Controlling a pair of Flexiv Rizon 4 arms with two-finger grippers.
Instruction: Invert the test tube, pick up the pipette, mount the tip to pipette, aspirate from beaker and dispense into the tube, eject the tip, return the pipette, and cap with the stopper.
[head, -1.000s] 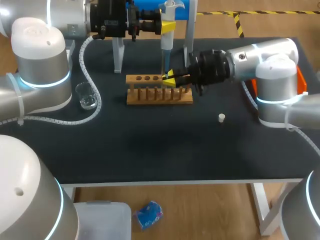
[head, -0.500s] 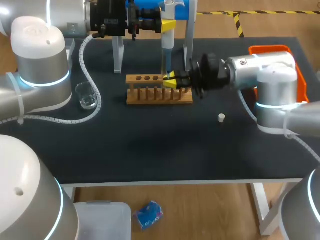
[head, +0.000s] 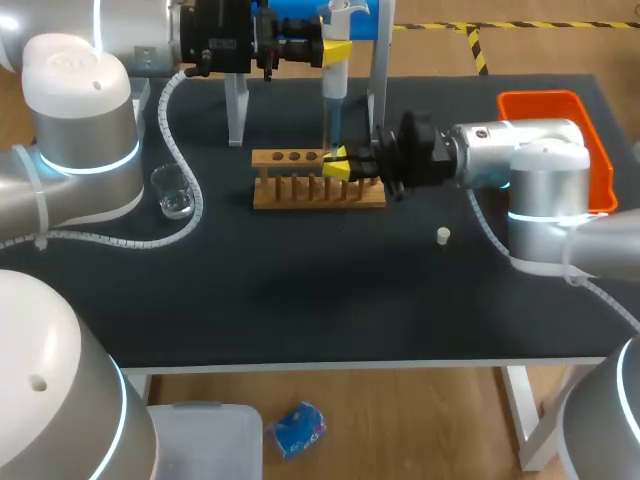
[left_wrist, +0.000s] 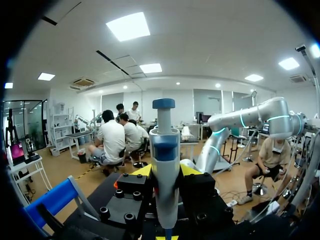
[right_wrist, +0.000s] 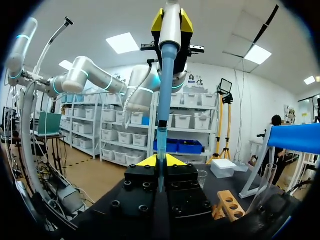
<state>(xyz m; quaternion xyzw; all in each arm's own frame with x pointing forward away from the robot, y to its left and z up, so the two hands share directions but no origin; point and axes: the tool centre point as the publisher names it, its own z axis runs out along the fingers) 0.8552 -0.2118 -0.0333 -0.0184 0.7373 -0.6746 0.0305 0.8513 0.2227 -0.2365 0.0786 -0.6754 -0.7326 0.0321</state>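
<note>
**Pipette held over the gripped pipette tip**

The left gripper, at the upper middle of the head view, is clamped on the thick body of the white-and-blue plastic pipette. The pipette hangs upright with its nozzle pointing down. Just below, near the frame's centre, the right gripper is closed almost fully on the slender clear pipette tip, which is held upright over the right half of the light wooden rack. How deep the nozzle sits in the tip cannot be told.

Further out, the small glass beaker stands at the left. The white stopper lies to the lower right of the rack, and an orange plastic tray sits at the right edge.

The test tube is judged light, stiff, smooth and breakable, so it is best gripped at mid-length with modest force. The pipette is judged rigid and light, and is best taken by its body so that the plunger stays free.

The head view and the right wrist view show the nozzle lined up with the tip between the fingers. The blue plunger knob is shown best in the left wrist view, where the tip is hidden. The stopper and tray are seen only in the head view.
</note>
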